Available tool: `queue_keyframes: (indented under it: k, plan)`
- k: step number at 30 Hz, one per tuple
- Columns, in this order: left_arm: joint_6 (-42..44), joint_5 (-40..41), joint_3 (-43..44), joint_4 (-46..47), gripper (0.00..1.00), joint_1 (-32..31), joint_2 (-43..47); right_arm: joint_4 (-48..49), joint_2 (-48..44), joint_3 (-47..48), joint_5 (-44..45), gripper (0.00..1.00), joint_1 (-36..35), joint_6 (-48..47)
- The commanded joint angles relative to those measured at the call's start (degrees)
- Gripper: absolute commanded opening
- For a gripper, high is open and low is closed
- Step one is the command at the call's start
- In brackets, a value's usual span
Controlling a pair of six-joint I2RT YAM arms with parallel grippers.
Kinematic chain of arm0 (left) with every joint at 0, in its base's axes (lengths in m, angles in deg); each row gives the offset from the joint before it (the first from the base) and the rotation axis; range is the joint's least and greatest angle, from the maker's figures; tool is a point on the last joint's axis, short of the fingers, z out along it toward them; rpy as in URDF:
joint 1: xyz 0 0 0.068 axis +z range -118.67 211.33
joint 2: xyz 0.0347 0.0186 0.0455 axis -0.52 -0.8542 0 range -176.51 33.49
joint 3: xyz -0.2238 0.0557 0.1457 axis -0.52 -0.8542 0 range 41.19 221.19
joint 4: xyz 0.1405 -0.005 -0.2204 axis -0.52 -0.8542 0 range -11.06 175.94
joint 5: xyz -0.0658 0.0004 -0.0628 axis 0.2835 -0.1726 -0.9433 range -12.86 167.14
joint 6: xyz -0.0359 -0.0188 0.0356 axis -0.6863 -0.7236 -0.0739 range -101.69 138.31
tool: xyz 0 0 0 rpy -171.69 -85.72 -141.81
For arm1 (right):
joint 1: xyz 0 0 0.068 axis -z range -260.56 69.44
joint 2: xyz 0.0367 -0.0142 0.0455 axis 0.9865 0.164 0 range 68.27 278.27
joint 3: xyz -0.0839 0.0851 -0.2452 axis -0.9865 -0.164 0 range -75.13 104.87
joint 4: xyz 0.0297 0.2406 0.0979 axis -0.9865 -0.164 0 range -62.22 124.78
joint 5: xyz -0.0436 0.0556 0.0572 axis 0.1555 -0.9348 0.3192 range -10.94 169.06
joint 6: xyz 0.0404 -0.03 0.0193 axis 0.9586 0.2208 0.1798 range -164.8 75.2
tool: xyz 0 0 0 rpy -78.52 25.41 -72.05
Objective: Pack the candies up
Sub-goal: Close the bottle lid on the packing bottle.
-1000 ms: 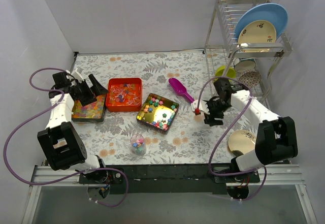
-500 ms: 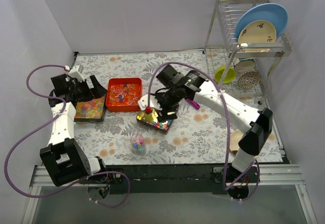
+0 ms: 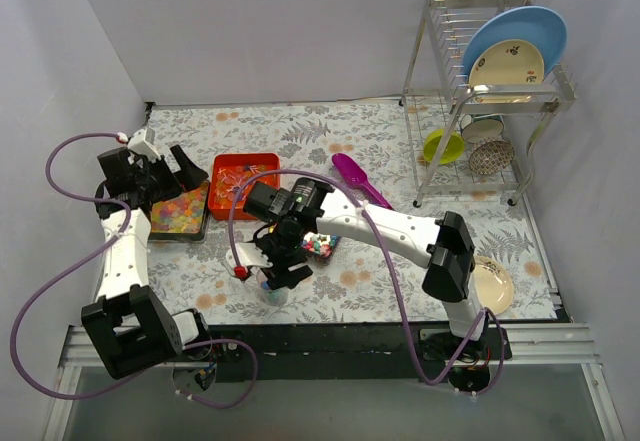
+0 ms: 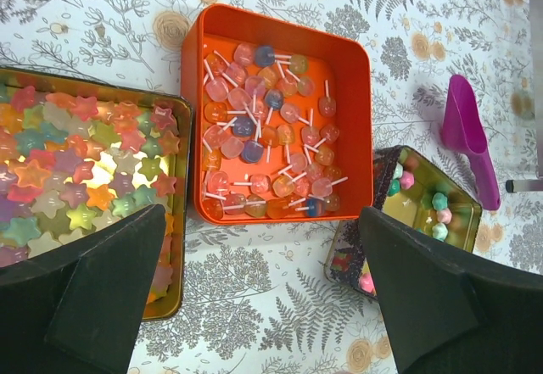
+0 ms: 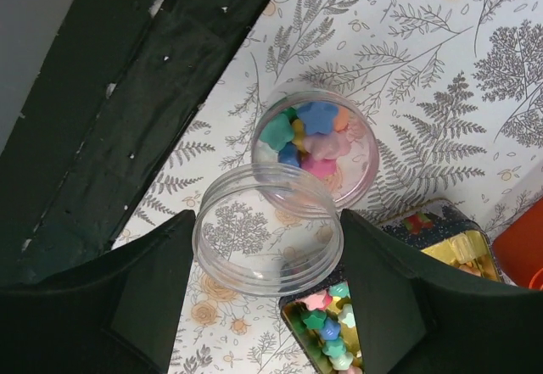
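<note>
A small clear jar stands near the table's front edge with pastel candies in it; it also shows in the top view as the jar. My right gripper is shut on a clear round lid and hovers just beside and above the jar mouth. A dark tin with star candies lies under it. My left gripper is open and empty, high above the gap between an orange tray of lollipops and a gold tin of star candies.
A purple scoop lies behind the middle tin. A dish rack with plates and bowls stands at the back right. A small plate lies at the front right, by the right arm's base.
My right arm has swung from the right side of the table leftwards across the middle tin to the jar at the front. The left arm has barely moved.
</note>
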Motion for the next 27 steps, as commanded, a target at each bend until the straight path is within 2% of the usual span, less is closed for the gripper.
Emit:
queue_keyframes:
  k: [1, 12, 27]
  plan:
    - [-0.1, 1.5, 0.5, 1.1, 0.98, 0.2, 2.7, 0.1, 2.0, 3.9, 2.8, 0.73, 0.0, 1.8]
    - [-1.9, 0.4, -1.2, 1.9, 0.98, 0.2, 3.6, 2.1, 5.6, 6.0, 5.5, 0.74, -1.8, 3.1]
    - [-3.4, -1.5, -2.6, 3.0, 0.98, 0.2, 4.1, -1.3, 8.8, 11.2, 7.9, 0.75, -4.5, 3.5]
